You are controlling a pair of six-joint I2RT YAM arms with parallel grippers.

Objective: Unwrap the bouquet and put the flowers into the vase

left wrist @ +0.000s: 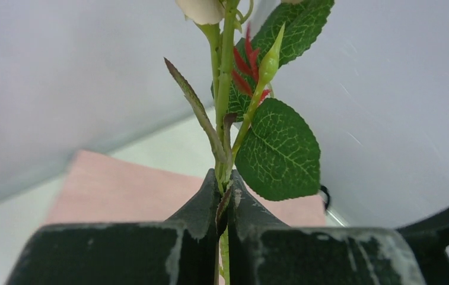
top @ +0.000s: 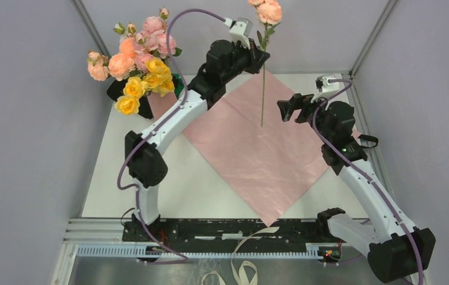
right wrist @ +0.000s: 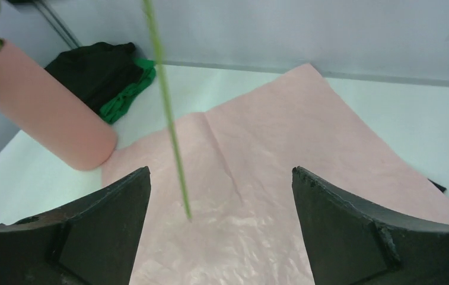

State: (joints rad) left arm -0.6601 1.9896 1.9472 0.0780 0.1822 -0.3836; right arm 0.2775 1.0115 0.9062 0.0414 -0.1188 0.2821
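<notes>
We see the wrapping paper (top: 263, 148) plain pale pink, faintly crinkled. Flowers (top: 142, 62) in the bunch: peach-pink roses up top, yellow blooms below, green leaves. Vase (right wrist: 44, 113) salmon pink, no pattern. Single rose (top: 269, 10) peach, on a thin light-green stem (top: 263, 95). Its leaf (left wrist: 278, 151) is mid-green w/ paler veins, plus small red shoots (left wrist: 241, 65). Cloth (right wrist: 100, 68) black w/ a bright green bit. Desk (top: 150, 190) white; walls (top: 26, 148) grey-lilac. Arms (top: 171, 122) white & black, cables (top: 201, 10) purple. Jaws matte black w/ whitish scuffs. Ribbon (top: 257, 234) cream.
</notes>
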